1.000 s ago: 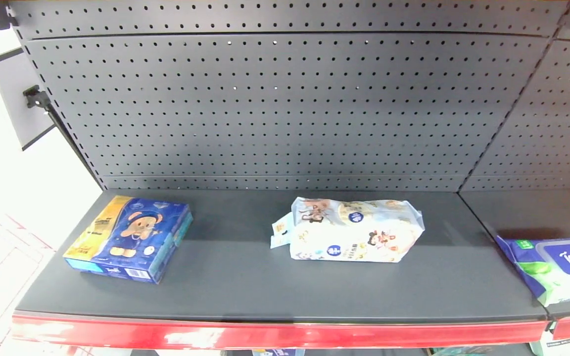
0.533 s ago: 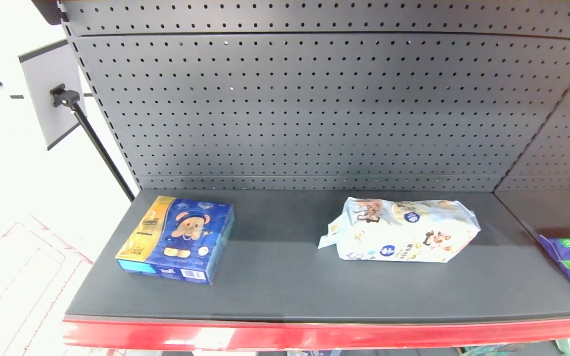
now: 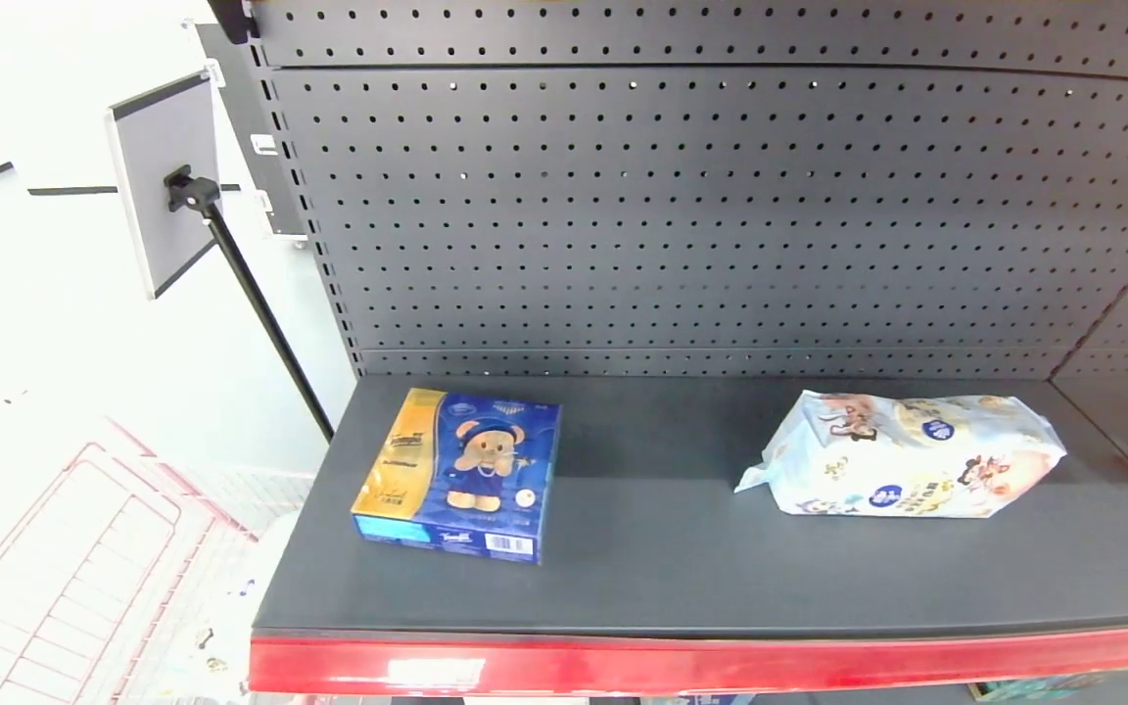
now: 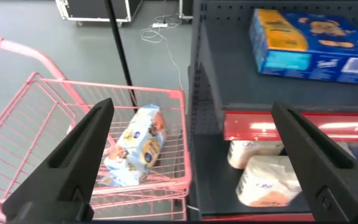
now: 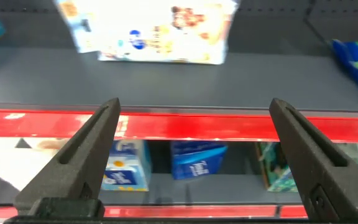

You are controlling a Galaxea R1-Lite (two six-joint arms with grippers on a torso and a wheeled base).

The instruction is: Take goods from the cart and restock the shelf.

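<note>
Restocking is partly done: a blue box [image 3: 461, 475] and a white pack [image 3: 907, 455] lie on the shelf [image 3: 681, 578], well apart; a further pack [image 4: 132, 146] lies in the cart [image 4: 148, 91], not yet picked. The left gripper [image 4: 192, 104], facing the cart, and the right gripper [image 5: 195, 102], facing the shelf edge, are both spread wide — empty.

You are in a shop. Packaged goods [image 3: 456, 475] lie on a pegboard shelf [image 3: 662, 558] beside a pink wire cart [image 4: 42, 118].

I've got grey floor [image 4: 36, 37] out to the left, a black case [image 4: 98, 9] at its far end and a pale cable [image 4: 156, 28] trailing near it. A grey sign panel [image 3: 163, 181] sits on a slanted black pole [image 3: 265, 313]. Strong light behind it.
</note>
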